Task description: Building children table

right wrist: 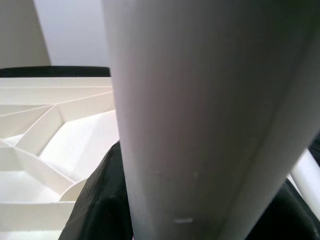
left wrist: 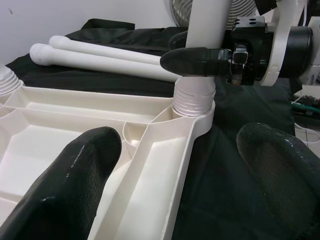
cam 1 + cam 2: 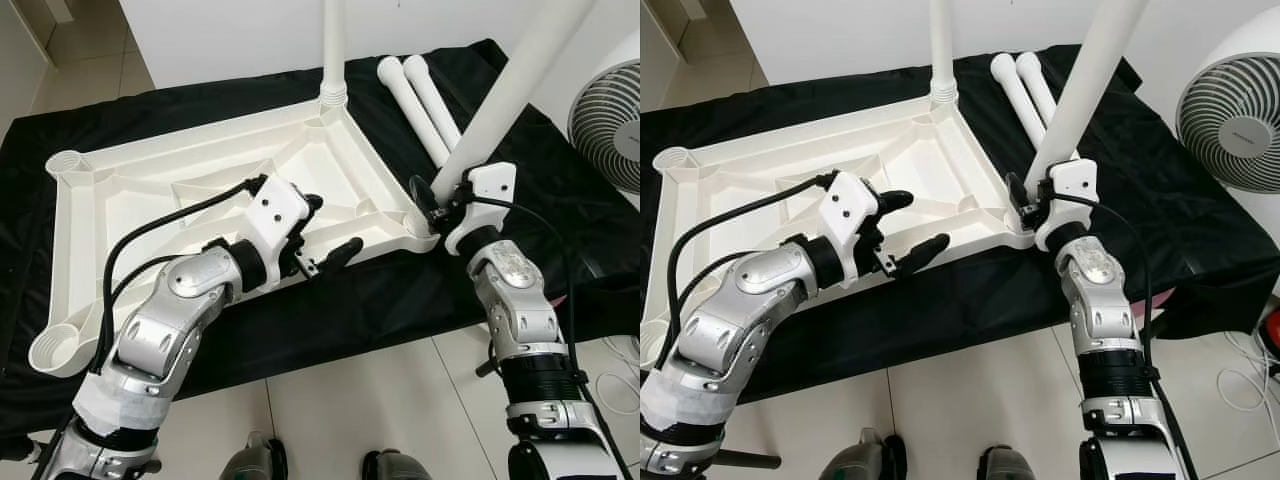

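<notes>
Off beyond my left gripper [image 3: 322,232], toward my left side, the upturned white tabletop [image 3: 200,190] lies underside up on the black cloth [image 3: 330,310], with two open corner sockets [image 3: 66,163] not yet filled. My left gripper hovers over the near rim of that top with its fingers spread wide, one above the ribbed inside and one out past the edge over the cloth, holding nothing; I judge its best use now is to close on or press down the rim so the top cannot slide or twist while the leg is turned. Past it, at the far corner, one leg [image 3: 333,45] already stands upright in its socket. At my right gripper [image 3: 1025,205], the fingers are closed round the second leg [image 3: 1085,80] just above its threaded foot, which sits in the near right corner socket [image 2: 192,102], and the leg leans away from me to the right instead of standing straight. To do this step well I think I should bring the leg upright over the socket before turning, so the thread catches cleanly and does not cross, and keep the grip low for control. Beyond my right gripper two spare legs [image 3: 420,95] lie side by side on the cloth, and a white fan [image 3: 1230,120] stands further right.
</notes>
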You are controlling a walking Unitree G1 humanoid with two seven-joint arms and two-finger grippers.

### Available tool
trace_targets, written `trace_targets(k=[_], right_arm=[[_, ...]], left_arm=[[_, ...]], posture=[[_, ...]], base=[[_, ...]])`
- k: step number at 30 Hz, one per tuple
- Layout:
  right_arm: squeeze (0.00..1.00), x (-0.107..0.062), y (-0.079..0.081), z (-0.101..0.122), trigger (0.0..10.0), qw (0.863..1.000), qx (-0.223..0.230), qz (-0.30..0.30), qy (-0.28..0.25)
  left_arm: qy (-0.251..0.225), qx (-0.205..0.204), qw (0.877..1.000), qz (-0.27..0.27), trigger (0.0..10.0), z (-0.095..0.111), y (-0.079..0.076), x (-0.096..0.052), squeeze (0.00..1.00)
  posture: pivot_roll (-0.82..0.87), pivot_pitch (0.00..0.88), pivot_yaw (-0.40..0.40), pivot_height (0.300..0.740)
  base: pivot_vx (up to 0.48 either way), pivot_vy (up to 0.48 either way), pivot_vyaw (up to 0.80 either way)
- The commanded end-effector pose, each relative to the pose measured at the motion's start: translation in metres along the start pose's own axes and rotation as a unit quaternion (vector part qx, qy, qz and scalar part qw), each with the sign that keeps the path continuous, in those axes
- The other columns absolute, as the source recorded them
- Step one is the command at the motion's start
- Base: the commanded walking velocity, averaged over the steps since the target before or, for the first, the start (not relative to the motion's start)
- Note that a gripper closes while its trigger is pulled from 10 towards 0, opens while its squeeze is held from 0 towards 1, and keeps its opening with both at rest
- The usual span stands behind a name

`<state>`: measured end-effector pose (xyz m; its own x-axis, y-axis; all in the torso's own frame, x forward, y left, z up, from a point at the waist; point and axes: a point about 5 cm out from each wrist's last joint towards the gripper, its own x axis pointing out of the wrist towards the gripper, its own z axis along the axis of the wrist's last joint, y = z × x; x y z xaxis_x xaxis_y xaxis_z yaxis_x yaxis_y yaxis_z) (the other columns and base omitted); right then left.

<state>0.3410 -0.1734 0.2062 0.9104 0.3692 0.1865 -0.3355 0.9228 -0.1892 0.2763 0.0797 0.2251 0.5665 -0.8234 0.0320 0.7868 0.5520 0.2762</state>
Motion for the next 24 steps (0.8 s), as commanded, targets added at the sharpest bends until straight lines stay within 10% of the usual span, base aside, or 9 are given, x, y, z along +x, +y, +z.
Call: trace_targets(k=[1,24], right_arm=[[0.0,-0.004,0.007,-0.025,10.0,0.998,0.019,0.024,0.061],[0.0,0.013,-0.017,-0.034,10.0,0.987,0.066,-0.02,0.142]], left_arm=[[0.004,-0.003,1.0,-0.015,10.0,-0.002,-0.004,0.0,0.0],[0.002,-0.011,1.0,-0.001,10.0,0.0,-0.002,-0.002,0.0]], posture=[[-0.05,0.149,0.086,0.74],[-0.04,0.161,0.076,0.74]], base=[[0.0,0.0,0.0],[0.0,0.0,0.0]])
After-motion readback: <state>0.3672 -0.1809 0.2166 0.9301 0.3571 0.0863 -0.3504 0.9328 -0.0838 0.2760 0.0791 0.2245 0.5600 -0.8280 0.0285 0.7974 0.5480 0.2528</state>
